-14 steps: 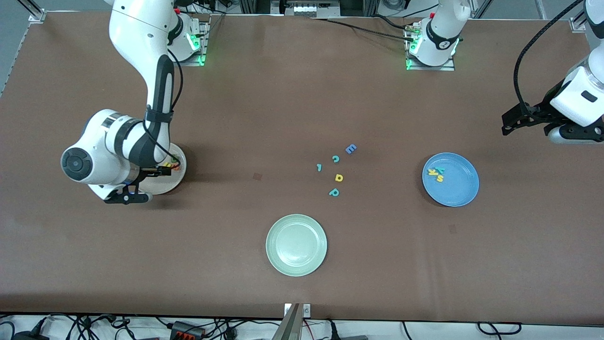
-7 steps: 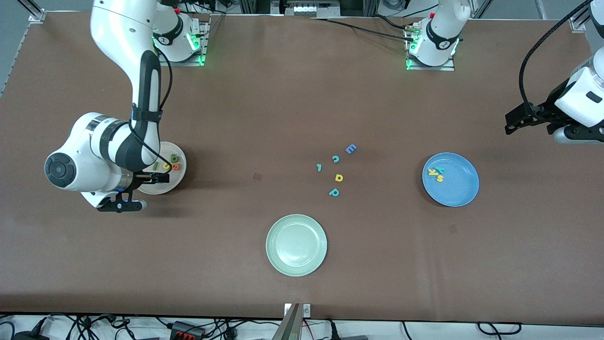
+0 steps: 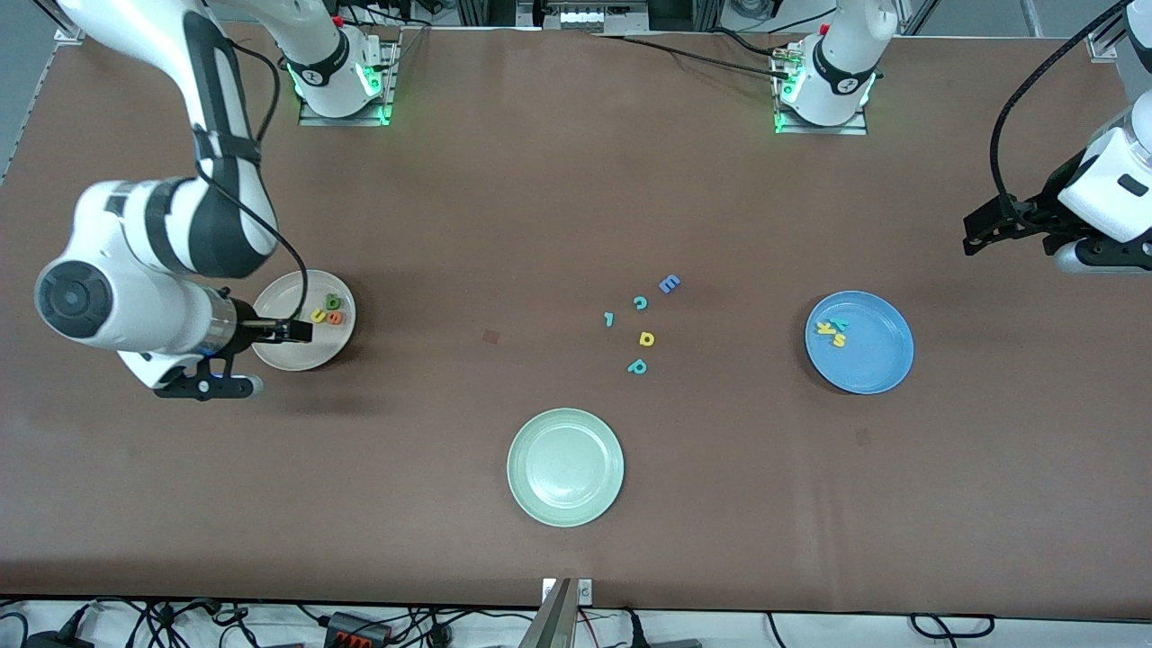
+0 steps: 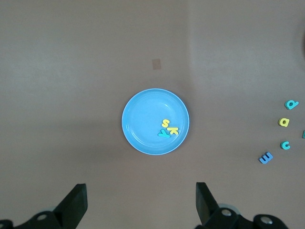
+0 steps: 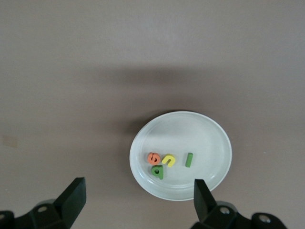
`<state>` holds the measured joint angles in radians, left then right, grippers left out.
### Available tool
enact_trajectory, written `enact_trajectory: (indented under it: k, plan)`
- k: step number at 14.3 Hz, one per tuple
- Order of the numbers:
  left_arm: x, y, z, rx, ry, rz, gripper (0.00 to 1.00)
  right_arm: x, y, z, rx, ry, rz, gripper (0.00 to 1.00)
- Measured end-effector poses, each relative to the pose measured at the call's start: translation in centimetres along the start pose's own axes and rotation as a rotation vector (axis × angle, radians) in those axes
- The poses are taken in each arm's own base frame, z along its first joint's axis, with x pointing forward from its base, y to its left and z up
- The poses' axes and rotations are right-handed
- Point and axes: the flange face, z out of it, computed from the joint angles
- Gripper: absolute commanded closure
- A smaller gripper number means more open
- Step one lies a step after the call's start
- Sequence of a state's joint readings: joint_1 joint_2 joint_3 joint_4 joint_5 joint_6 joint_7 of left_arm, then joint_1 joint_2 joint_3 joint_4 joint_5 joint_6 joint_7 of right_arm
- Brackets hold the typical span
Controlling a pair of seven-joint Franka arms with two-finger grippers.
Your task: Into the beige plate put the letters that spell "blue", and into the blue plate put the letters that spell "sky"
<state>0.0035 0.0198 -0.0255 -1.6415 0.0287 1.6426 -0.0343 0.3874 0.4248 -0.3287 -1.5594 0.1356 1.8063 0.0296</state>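
**Both words in their plates, both claws spread and empty**

The right claw [image 3: 202,387] hangs over the beige plate [image 3: 283,355], at the right arm's end. Its fingers are spread wide and hold nothing. From the front only b [image 3: 333,302], u [image 3: 318,315] and e [image 3: 335,318] show in that plate, because the arm's wrist gear covers the l. The right wrist view shows all four: e [image 5: 154,158], u [image 5: 168,160], l [image 5: 189,160] and b [image 5: 158,172], close together in the beige plate [image 5: 209,138].

Mid-worktop lie five strays: a hooked teal piece [image 3: 608,319], teal c [image 3: 640,303], teal p [image 3: 636,366], a rounded yellow letter [image 3: 646,338] and blue E [image 3: 669,283]. The green plate [image 3: 565,466] sits nearer the camera, and neither wrist view shows it.

The blue plate [image 3: 873,360] holds y [image 3: 822,328], k [image 3: 840,324] and s [image 3: 839,340]. The left wrist view shows s [image 4: 165,123], k [image 4: 172,130] and y [image 4: 163,134] touching.

The left claw [image 3: 1093,259] waits over bare worktop at the left arm's end, well apart from the blue plate. It is spread too, and empty.

Count: three plates, twelve letters, two claws.

A second ago the right arm covered most of the beige plate. It has since drawn back toward its end, uncovering it. The left arm barely shifted, and no letter moved.
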Motion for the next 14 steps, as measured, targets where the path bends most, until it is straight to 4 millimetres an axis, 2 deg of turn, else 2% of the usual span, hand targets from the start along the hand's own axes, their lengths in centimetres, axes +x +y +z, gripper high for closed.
enact_trajectory:
  k: [6,8,12,14]
  plan:
    - [0.0,-0.1,0.0,0.0,-0.003,-0.002,0.0,-1.9,6.1,-9.0,-0.004,0.143,0.034,0.0]
    - [0.0,-0.1,0.0,0.0,-0.003,-0.002,0.0,-2.8,7.8,-11.2,-0.005,0.179,0.054,0.0]
    - [0.0,-0.2,0.1,0.0,-0.003,-0.003,0.0,-5.3,13.3,-15.1,0.016,0.229,0.09,0.0]
    - [0.0,-0.2,0.1,0.0,-0.004,-0.003,0.0,-6.9,13.8,-17.0,0.026,0.21,0.088,0.0]
